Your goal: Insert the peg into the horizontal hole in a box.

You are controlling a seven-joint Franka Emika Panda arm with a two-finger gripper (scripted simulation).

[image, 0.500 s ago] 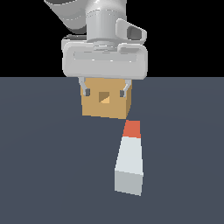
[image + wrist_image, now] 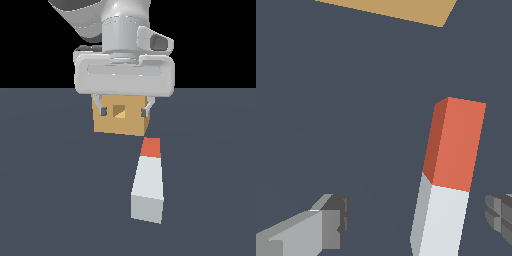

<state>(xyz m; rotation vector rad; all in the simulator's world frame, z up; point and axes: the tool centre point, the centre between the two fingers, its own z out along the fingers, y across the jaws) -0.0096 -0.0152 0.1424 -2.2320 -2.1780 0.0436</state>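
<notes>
A: What lies nearest in the exterior view?

B: The peg [image 2: 148, 182] lies flat on the dark counter [image 2: 50, 200]. Its pale grey end faces the camera, and its red-orange end points away, toward the box [image 2: 120, 122]. The peg leans slightly to the exterior view's right of the box's centre line, and a strip of bare counter separates its red tip from the box.

A: And the tool?

B: The tool [image 2: 124, 108] hangs above the counter, over the top of the box as seen from outside, with its broad grey body covering the box's upper edge. Its fingers [image 2: 102, 109] stand wide apart and nothing sits between them. In the wrist view one finger shows at each side of the picture, and the peg [image 2: 448, 175] lies in the gap below them, closer to one finger [image 2: 501, 215] than to the other, touching neither.

A: Farthest back?

B: The tan box rests on the counter, and the hole [image 2: 118, 111], a small square opening, faces the camera in the middle of its front face. The wrist view catches only an edge of the box [image 2: 391, 9].
</notes>
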